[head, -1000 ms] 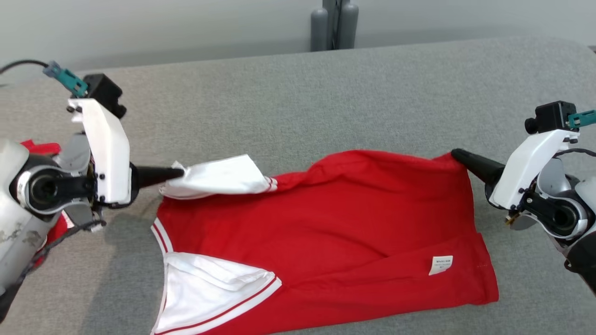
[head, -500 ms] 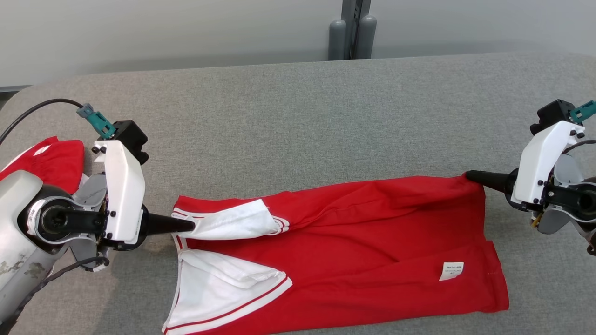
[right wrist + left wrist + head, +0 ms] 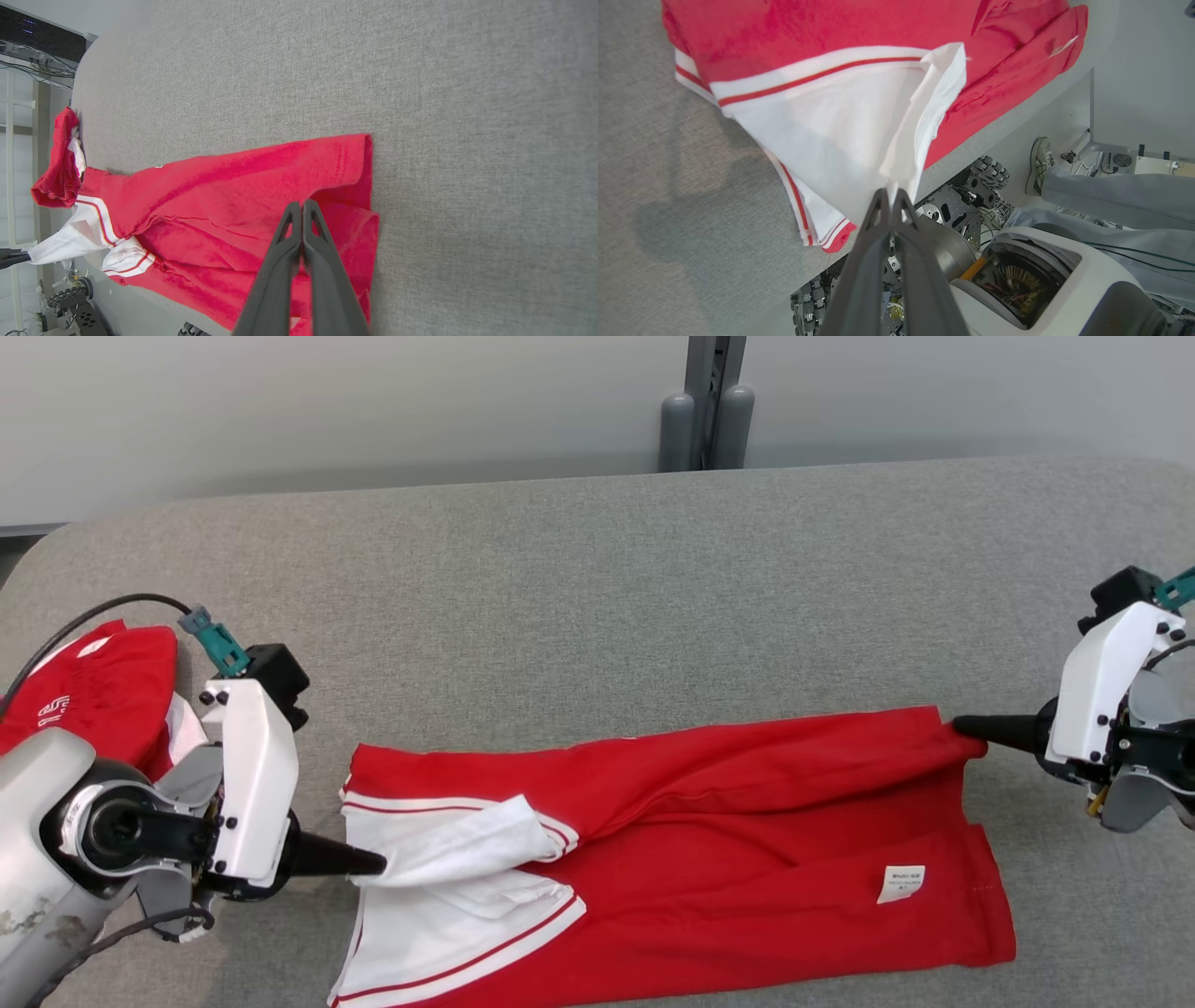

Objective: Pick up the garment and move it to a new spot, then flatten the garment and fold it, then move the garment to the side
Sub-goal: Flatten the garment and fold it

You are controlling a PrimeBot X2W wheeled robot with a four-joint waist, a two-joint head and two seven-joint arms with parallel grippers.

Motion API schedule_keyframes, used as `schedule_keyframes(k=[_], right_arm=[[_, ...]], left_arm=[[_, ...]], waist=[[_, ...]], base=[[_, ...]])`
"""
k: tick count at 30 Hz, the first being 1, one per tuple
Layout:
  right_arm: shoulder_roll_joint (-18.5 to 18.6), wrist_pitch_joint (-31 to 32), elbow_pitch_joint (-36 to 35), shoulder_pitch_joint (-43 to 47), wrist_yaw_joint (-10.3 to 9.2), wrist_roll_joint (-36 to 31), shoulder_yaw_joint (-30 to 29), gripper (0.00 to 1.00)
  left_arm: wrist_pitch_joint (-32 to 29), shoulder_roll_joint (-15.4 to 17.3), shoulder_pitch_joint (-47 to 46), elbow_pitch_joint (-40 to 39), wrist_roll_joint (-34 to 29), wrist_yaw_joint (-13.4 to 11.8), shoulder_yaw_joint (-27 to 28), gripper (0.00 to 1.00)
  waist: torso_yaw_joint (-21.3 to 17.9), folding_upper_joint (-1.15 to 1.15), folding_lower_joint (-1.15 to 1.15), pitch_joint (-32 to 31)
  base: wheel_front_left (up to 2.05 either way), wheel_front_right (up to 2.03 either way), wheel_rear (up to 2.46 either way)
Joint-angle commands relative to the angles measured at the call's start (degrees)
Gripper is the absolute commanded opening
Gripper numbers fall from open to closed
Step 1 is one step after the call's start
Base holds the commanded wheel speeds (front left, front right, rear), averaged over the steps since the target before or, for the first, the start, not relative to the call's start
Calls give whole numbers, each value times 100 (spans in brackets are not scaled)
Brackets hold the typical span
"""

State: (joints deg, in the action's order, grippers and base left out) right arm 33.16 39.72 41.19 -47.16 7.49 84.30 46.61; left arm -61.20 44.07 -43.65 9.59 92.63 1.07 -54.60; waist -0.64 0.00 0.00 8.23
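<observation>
The garment (image 3: 747, 840) is a red shirt with white, red-striped sleeves, stretched left to right across the grey table (image 3: 579, 579). My left gripper (image 3: 378, 864) is shut on the white sleeve end (image 3: 924, 107) at the shirt's left side, holding it just above the lower sleeve (image 3: 448, 933). My right gripper (image 3: 960, 725) is shut on the red hem corner (image 3: 345, 182) at the far right. A white label (image 3: 902, 884) shows near the hem. In the right wrist view the garment (image 3: 224, 200) runs away to the left from the pinched fingers (image 3: 301, 224).
A second red garment (image 3: 89, 686) lies bunched at the table's left end behind my left arm. A grey post (image 3: 707, 406) stands beyond the far edge. The left wrist view shows a person's leg and shoe (image 3: 1038, 163) and the robot's base (image 3: 1036, 275) below the near edge.
Both grippers have drawn the held upper edge of the shirt toward me, so the cloth lies flatter and narrower. The head camera has also shifted.
</observation>
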Motion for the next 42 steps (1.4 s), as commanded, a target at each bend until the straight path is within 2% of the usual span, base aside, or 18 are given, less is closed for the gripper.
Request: schedule_keyframes(k=[1,15,16,17,18,20,22,23,24,31,34,38,42], right_arm=[[18,35,6,80,1,42,7,0],[-18,308,67,201,1,62,237,0],[-24,282,75,208,1,40,251,0],[-26,239,105,213,1,15,262,18],[-45,251,144,237,1,11,281,44],[-81,307,171,259,1,7,323,75],[-110,312,159,282,1,35,334,69],[-115,296,162,303,1,45,336,76],[-114,242,172,317,1,40,332,100],[-100,-67,77,444,1,144,209,100],[-41,-363,-47,504,1,122,121,100],[93,-1261,-431,522,2,-6,-133,100],[222,-2304,-972,700,1,-241,-318,100]], left_arm=[[-14,17,81,-32,37,-16,-6,0],[-100,136,372,-157,-6,-152,-178,0],[-86,128,389,-133,-35,-148,-194,29],[-67,120,407,-106,-69,-130,-216,73],[-92,112,427,-75,-95,-128,-249,92],[-123,99,447,-41,-107,-119,-275,95],[-132,78,461,-7,-79,-110,-280,86],[-133,72,477,17,-73,-109,-288,87],[-121,74,481,38,-109,-117,-305,99],[129,31,536,156,-216,-46,-250,100],[376,29,515,153,-246,66,-122,100],[989,35,416,38,-463,258,121,100],[1971,19,500,-122,-717,389,499,100]], waist=[[-12,0,0,-12],[-84,0,0,-116],[-91,0,0,-119],[-97,0,0,-122],[-103,0,0,-129],[-116,0,0,-149],[-130,0,0,-179],[-140,0,0,-204],[-148,0,0,-229],[-187,0,0,-447],[-198,0,0,-569],[-201,0,0,-700],[-200,0,0,-781]], base=[[0,0,0],[0,0,0],[0,0,0],[0,0,0],[0,0,0],[0,0,0],[0,0,0],[0,0,0],[0,0,0],[0,0,0],[0,0,0],[0,0,0],[0,0,0]])
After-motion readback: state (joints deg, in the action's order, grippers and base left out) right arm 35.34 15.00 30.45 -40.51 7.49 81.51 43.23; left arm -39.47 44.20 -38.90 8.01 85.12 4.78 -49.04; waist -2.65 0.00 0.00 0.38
